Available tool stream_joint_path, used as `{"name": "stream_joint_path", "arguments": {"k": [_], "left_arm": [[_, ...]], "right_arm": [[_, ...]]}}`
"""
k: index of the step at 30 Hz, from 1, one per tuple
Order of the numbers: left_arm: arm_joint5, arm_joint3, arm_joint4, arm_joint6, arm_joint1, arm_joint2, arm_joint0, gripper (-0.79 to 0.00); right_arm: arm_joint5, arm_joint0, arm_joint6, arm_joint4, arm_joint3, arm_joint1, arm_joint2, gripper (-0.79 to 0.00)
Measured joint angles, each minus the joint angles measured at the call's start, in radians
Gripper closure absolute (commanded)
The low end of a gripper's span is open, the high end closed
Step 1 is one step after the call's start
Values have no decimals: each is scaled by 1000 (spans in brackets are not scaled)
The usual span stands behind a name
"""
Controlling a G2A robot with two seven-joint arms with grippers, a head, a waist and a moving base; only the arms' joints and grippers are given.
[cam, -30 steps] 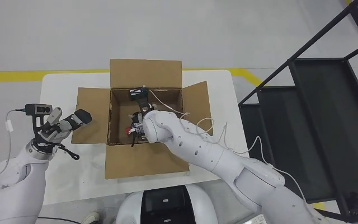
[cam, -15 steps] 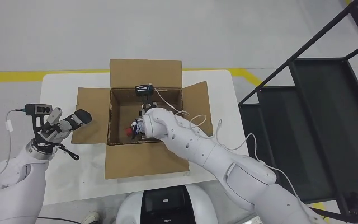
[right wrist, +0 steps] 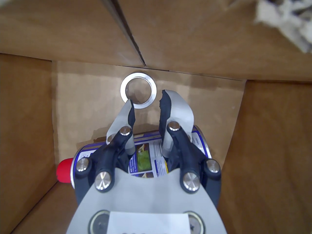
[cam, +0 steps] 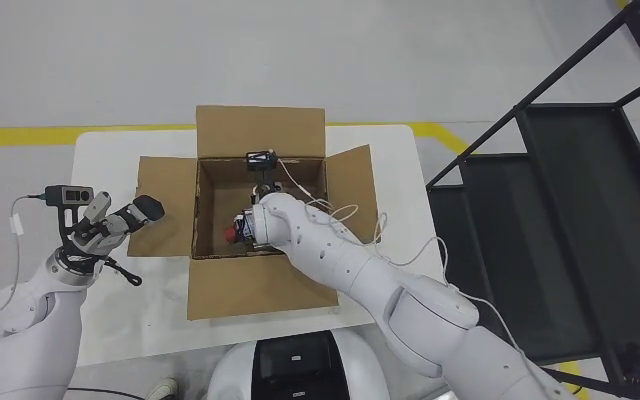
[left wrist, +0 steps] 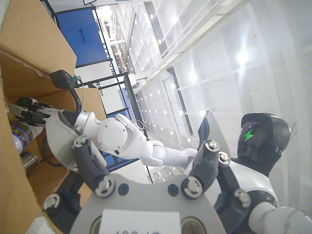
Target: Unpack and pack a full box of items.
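At the centre of the top view, the right gripper (right wrist: 146, 102) hangs inside the open cardboard box (cam: 258, 288), its fingers apart over a blue can (right wrist: 146, 154) lying on its side (red cap (right wrist: 63, 170)). At left-centre, the left gripper (cam: 137, 214), also spread, hovers beside the box.

The right arm stretches forward and bends down over the near wall of the box (cam: 260, 130). Its wrist is angled so that the right gripper (cam: 243, 229) hangs inside the box's left half, close to that near wall, with its two fingers parted and nothing between them. The left arm is folded outside the box's left flap, and the left gripper (cam: 137, 214) points toward the box with its fingers spread wide and empty.
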Motion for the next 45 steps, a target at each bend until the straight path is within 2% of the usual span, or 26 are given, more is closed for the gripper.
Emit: {"name": "stream_joint_path", "arguments": {"k": [1,5,9,11,13,18,25,27,28,29,30,38,45], "left_arm": [[0,0,0,0,0,0,0,-785],[0,0,0,0,0,0,0,-785],[0,0,0,0,0,0,0,-785],[0,0,0,0,0,0,0,-785],[0,0,0,0,0,0,0,-785],[0,0,0,0,0,0,0,-785],[0,0,0,0,0,0,0,-785],[0,0,0,0,0,0,0,-785],[0,0,0,0,0,0,0,-785],[0,0,0,0,0,0,0,-785],[0,0,0,0,0,0,0,-785],[0,0,0,0,0,0,0,-785],[0,0,0,0,0,0,0,-785]], "right_arm": [[-5,3,-5,4,14,-5,1,-366],[-29,14,-29,19,76,-29,4,-360],[-46,25,-48,25,125,-50,6,-240],[-52,31,-56,28,148,-60,8,-252],[-58,35,-63,32,166,-68,11,-299],[-76,44,-77,44,212,-90,18,-323],[-95,56,-95,58,267,-115,31,-299],[-101,58,-102,61,280,-122,34,-277],[-104,59,-105,62,286,-126,36,-191],[-107,60,-107,63,292,-129,37,-18],[-110,61,-108,63,297,-132,38,0],[-114,63,-144,65,318,-152,52,0],[-82,31,-202,40,273,-153,62,0]]}}
